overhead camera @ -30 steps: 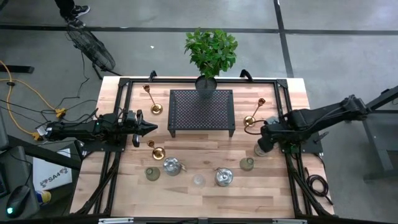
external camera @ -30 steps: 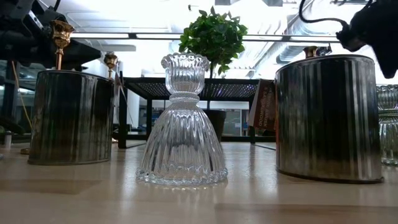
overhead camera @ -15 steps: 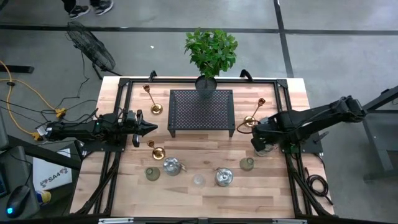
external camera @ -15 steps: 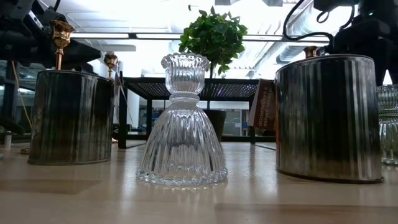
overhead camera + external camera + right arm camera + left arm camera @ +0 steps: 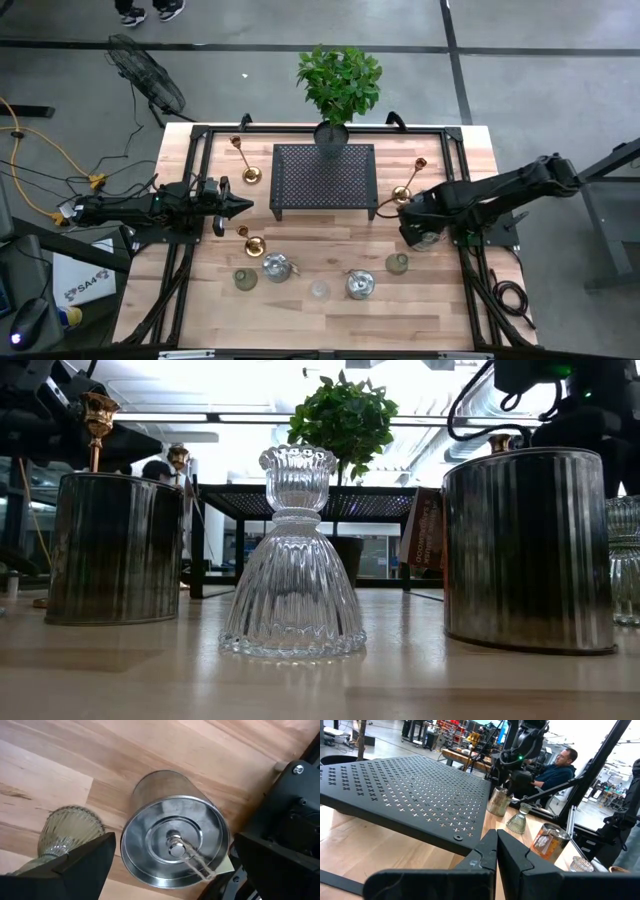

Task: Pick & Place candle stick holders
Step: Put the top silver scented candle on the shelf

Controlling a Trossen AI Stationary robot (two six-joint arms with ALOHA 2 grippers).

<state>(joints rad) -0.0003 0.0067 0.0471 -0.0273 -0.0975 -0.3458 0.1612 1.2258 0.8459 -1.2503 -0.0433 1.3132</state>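
Note:
Several candle stick holders stand on the wooden table: slim brass ones (image 5: 245, 160) (image 5: 250, 240) (image 5: 405, 187), greenish ones (image 5: 245, 279) (image 5: 397, 263), silver ones (image 5: 277, 267) (image 5: 359, 285) and a clear glass one (image 5: 293, 560) on its wide base. My right gripper (image 5: 170, 847) hangs open and pointing down above a silver cylindrical holder (image 5: 172, 845) at the table's right. Its fingers stand apart on either side of that holder without touching it, and a greenish glass holder (image 5: 65, 832) stands beside it. My left gripper (image 5: 235, 207) waits shut and level at the table's left.
A black perforated stand (image 5: 325, 180) fills the table's far middle, with a potted plant (image 5: 338, 85) behind it. Black frame rails (image 5: 195, 170) run along the table's edges. In the left wrist view a person (image 5: 560, 765) sits beyond the table.
My right gripper has moved toward the table's left and sunk lower over the silver holder at the right. Its fingers have stayed apart. The holders have kept their places.

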